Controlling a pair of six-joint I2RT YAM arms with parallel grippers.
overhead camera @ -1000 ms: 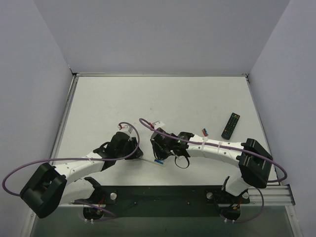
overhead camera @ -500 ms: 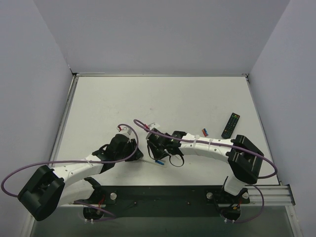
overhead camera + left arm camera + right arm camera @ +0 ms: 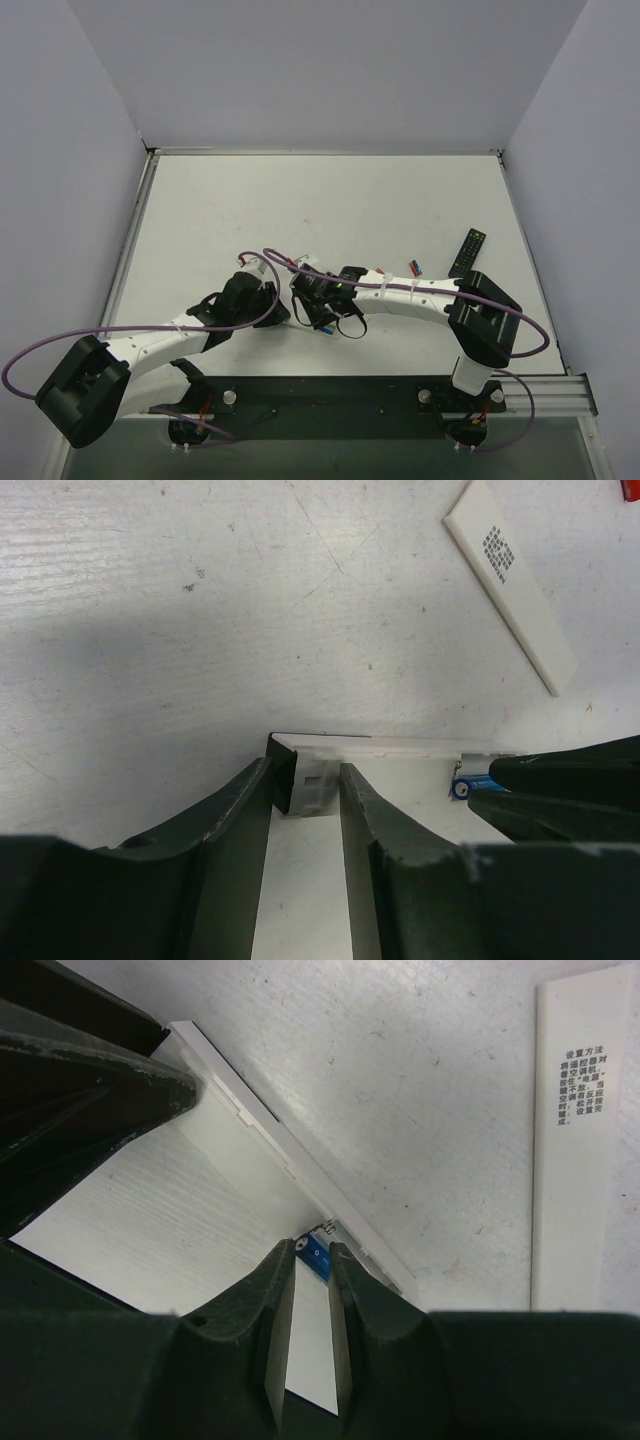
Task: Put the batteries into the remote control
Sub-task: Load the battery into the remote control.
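Note:
My left gripper [image 3: 307, 780] is shut on one end of the white remote control [image 3: 400, 748], which lies flat on the table. My right gripper [image 3: 312, 1250] is closing just over a small blue battery [image 3: 320, 1256] that lies in the remote's open compartment [image 3: 345, 1245]. The battery also shows in the left wrist view [image 3: 468, 787] and in the top view [image 3: 326, 327]. In the top view the two grippers [image 3: 272, 312] [image 3: 318, 318] nearly meet at the table's near middle and hide most of the remote. A second small blue cylinder lies beside a red one [image 3: 414, 267].
A loose slim white bar with printed text [image 3: 570, 1140] lies just beyond the remote; it also shows in the left wrist view [image 3: 510, 580]. A black remote with coloured buttons [image 3: 466, 252] lies at the right. The metal rail [image 3: 350, 392] runs along the near edge.
My right arm has moved left to the blue battery, closing in on the left gripper and the remote. The left gripper has stayed on the remote.

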